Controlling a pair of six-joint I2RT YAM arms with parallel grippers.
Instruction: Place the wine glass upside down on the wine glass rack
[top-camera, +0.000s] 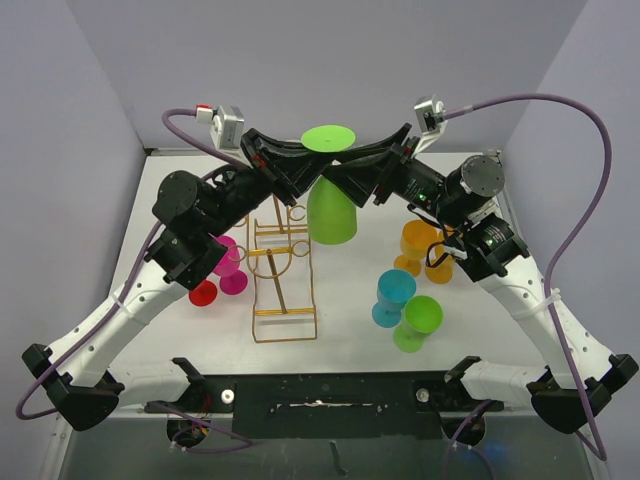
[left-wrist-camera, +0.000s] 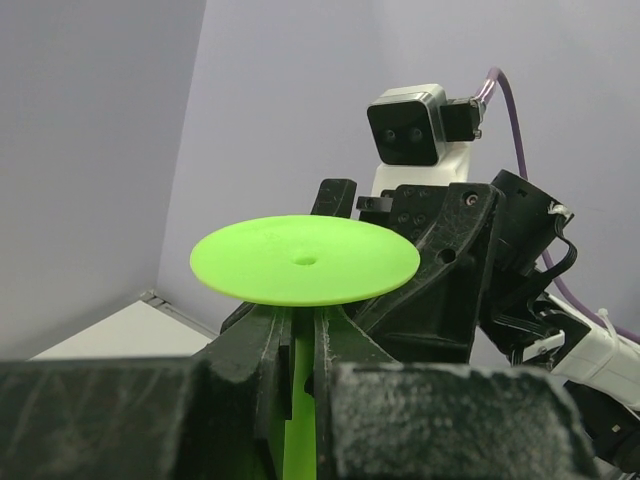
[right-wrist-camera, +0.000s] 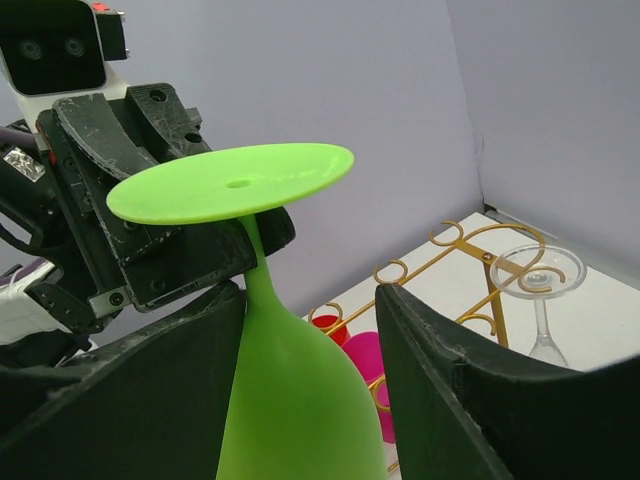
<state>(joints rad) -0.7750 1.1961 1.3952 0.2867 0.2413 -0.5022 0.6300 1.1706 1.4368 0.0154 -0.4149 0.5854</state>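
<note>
The left gripper (left-wrist-camera: 302, 338) is closed narrow on the stem of the green wine glass (top-camera: 331, 210). The glass is upside down in the air, beside the upper part of the wine glass rack (top-camera: 285, 313) that stands on the table (top-camera: 350, 290). The right gripper (right-wrist-camera: 310, 312) is wide, with one finger on each side of the bowl.

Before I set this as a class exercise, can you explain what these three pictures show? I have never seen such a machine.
Two robot arms are bolted at the near edge of a white table. One picture looks down from above; the other two come from a camera on each wrist. On the table stand a gold wire rack, a pink glass, an orange glass and a blue glass. The left tool grips the stem of a green wine glass, held foot up. The right tool flanks its bowl; whether it presses is unclear.
</note>
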